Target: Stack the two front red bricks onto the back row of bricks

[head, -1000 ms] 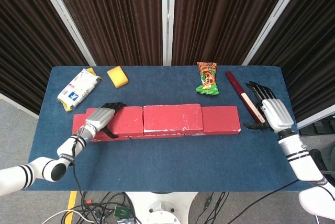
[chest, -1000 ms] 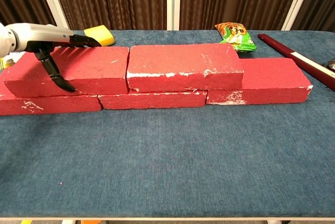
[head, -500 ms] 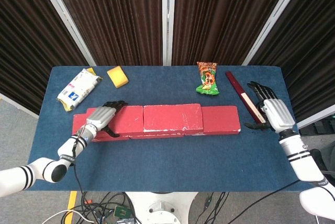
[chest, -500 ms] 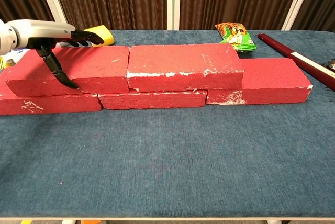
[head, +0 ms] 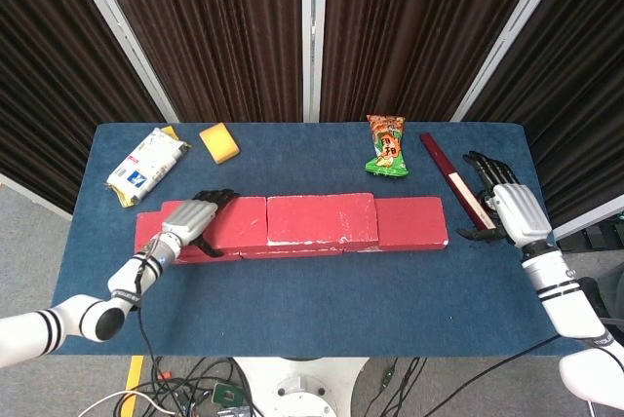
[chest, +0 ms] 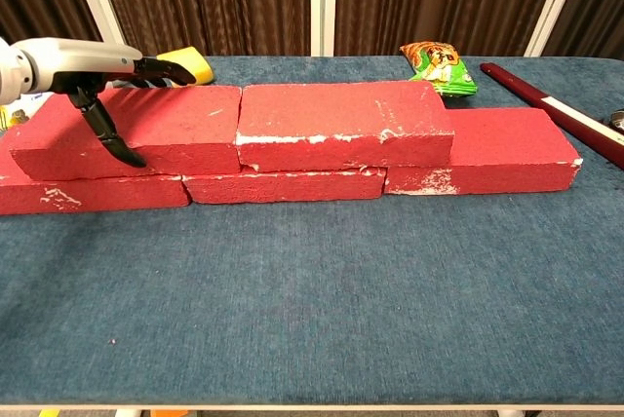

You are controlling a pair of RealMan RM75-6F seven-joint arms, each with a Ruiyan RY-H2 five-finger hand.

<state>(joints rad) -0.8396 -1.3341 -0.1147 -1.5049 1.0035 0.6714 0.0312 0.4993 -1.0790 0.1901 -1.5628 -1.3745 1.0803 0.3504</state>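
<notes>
Three red bricks form the bottom row across the blue table. Two more red bricks lie on top of that row: a left one and a middle one. My left hand straddles the left end of the upper left brick. Its fingers stretch just over the brick's top and its thumb points down in front of the brick's face, with no firm grip showing. My right hand rests open near the table's right edge, well apart from the bricks.
A dark red stick lies beside my right hand. A green snack bag lies behind the bricks. Further left are a yellow sponge and a white packet.
My left hand has risen slightly off the upper left brick and its thumb has eased away from the front face. The bricks stay still. The right hand has drifted a little to the right.
</notes>
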